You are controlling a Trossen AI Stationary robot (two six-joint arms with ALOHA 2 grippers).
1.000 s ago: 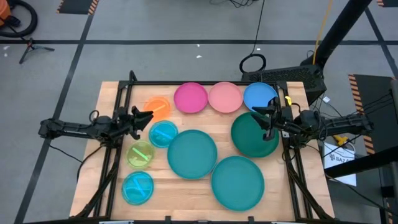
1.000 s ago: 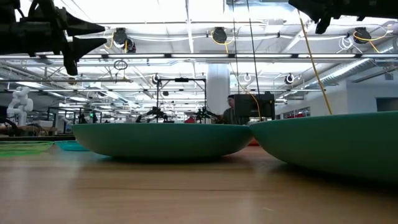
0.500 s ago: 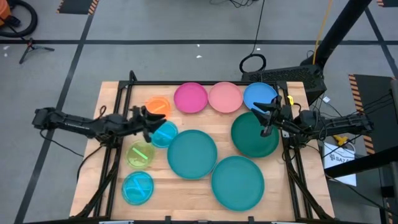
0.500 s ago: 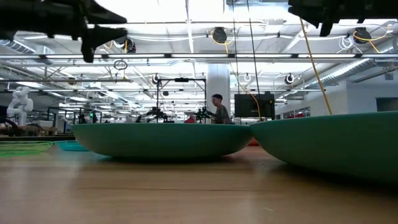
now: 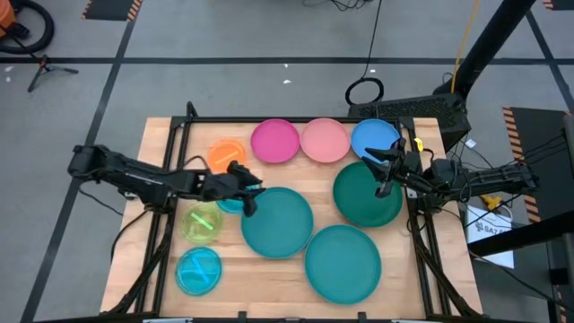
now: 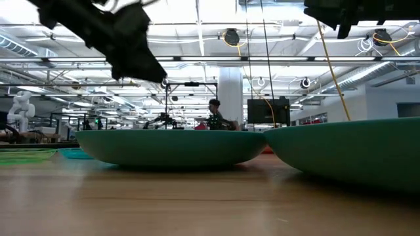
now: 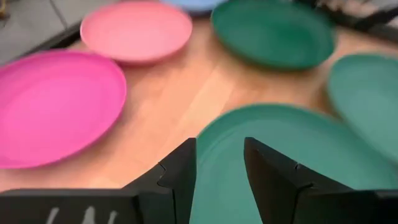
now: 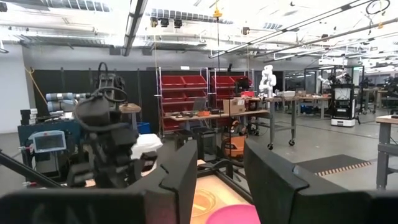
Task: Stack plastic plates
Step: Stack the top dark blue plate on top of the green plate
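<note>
Several glossy plates rest flat on the wooden table: orange [image 5: 228, 154], magenta [image 5: 274, 141], pink [image 5: 325, 140], blue [image 5: 375, 139], dark green [image 5: 366, 196], two large teal ones [image 5: 278, 224] [image 5: 343, 262], lime [image 5: 203, 222] and cyan [image 5: 198, 271]. A second cyan plate [image 5: 229, 203] is mostly hidden under my left gripper [image 5: 251, 195]. That gripper is open and hovers over the left rim of the teal plate [image 7: 280, 149], tipped down. In the low view it [image 6: 154, 72] stands well above the plates. My right gripper [image 5: 379, 173] is open, above the dark green plate's far right part.
Black frame rails [image 5: 296, 119] run along the table's far edge and down both sides. Bare wood [image 5: 260, 287] shows along the near edge between the cyan plate and the near teal plate. A person [image 6: 213, 115] stands in the room beyond the table.
My left gripper has reached toward the table's right and slightly nearer, from beside the orange plate, across the small cyan plate, to the left rim of the teal plate. It has tipped downward. The plates have not moved.
</note>
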